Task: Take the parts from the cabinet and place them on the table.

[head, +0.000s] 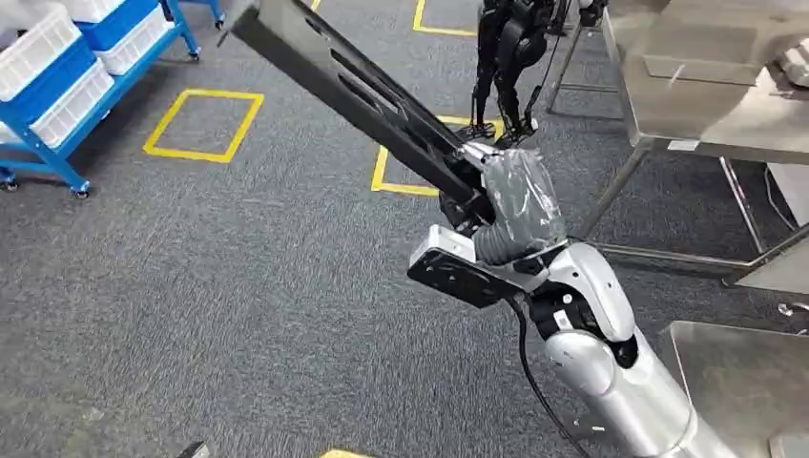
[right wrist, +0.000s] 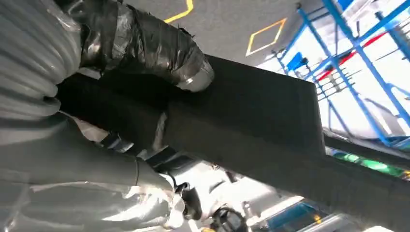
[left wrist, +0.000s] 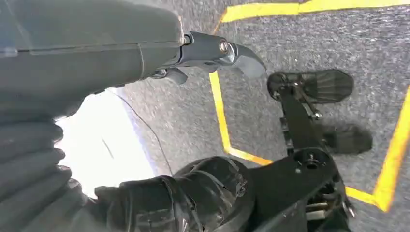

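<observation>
My right hand (head: 510, 215), wrapped in clear plastic, grips one end of a long black slotted part (head: 353, 81). The part slants up and away to the left above the grey carpet. In the right wrist view the wrapped thumb (right wrist: 159, 48) lies across the part's flat black face (right wrist: 251, 125), and other fingers show below its lower edge. A steel table (head: 706, 105) stands at the far right, beyond the hand. My left hand (left wrist: 145, 48) hangs over the floor with its thumb (left wrist: 227, 53) stretched out and nothing in it.
A blue rack with white bins (head: 57, 67) stands at the far left. Yellow squares (head: 202, 126) mark the carpet. Another robot's dark legs (head: 506, 67) stand by the table's corner. A second steel surface (head: 744, 372) lies close at the lower right.
</observation>
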